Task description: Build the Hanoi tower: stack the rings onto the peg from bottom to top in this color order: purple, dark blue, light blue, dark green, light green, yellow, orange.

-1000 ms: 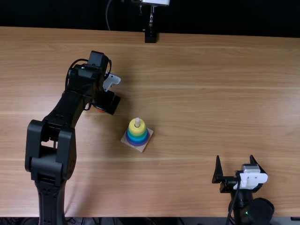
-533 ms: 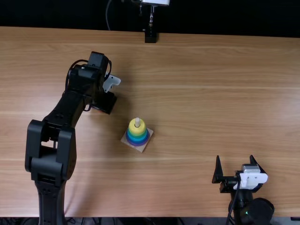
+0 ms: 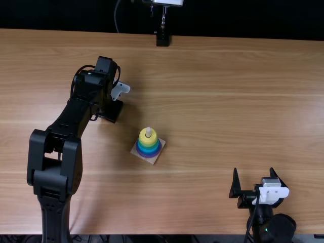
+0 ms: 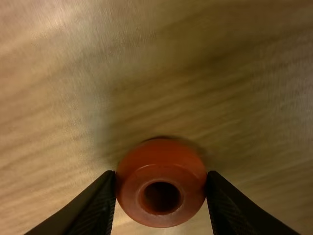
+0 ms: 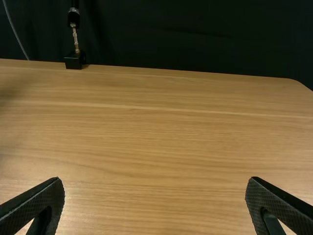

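1. The left arm (image 3: 55, 162) reached over the left part of the wooden surface (image 3: 212, 111), and the left gripper (image 3: 112, 110) was left of the peg (image 3: 148, 132) and farther from the near edge.
2. In the left wrist view, the left gripper (image 4: 161, 183) had its jaws closed on opposite sides of the red-orange ring (image 4: 161, 169), whose hole faced the camera. Whether the ring touched the surface, I could not tell.
3. The peg stood upright on a square wooden base (image 3: 153, 160), its pale tip poking out above the yellow ring (image 3: 143, 138). Green and blue bands lay beneath, with the purple ring (image 3: 148, 154) at the bottom.
4. The right gripper (image 3: 253, 175) was near the surface's near edge, its jaws spread wide with nothing between them.
5. A black stand (image 3: 162, 39) stood at the far edge.
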`<state>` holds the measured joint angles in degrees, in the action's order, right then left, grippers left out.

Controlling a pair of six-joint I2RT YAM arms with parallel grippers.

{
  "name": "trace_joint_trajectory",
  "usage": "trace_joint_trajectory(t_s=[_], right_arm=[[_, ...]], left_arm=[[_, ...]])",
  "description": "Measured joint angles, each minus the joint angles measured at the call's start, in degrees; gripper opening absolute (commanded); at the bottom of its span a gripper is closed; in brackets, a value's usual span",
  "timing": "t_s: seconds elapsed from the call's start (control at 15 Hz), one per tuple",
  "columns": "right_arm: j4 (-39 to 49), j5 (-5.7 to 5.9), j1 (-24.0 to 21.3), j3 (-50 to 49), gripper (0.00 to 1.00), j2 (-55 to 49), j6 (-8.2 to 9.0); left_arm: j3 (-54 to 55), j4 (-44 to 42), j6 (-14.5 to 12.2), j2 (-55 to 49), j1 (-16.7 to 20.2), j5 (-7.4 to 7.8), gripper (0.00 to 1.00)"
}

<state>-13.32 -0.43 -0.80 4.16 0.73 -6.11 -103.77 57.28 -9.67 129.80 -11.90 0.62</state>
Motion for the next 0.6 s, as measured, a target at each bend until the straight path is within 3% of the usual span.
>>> trace_joint_trajectory(t_s=[0.4,0.53,0.6], right_arm=[[0.0,0.0,0.0,0.0,1.0,0.0,0.0],[0.0,0.0,0.0,0.0,1.0,0.0,0.0],[0.0,0.0,0.0,0.0,1.0,0.0,0.0]], left_arm=[[0.0,11.0,0.1,-7.4,-0.2,0.26,0.0],[0.0,11.8,1.6,-13.4,-0.8,0.61,0.0],[0.2,11.4,3.2,-16.2,-1.2,1.73,0.0]])
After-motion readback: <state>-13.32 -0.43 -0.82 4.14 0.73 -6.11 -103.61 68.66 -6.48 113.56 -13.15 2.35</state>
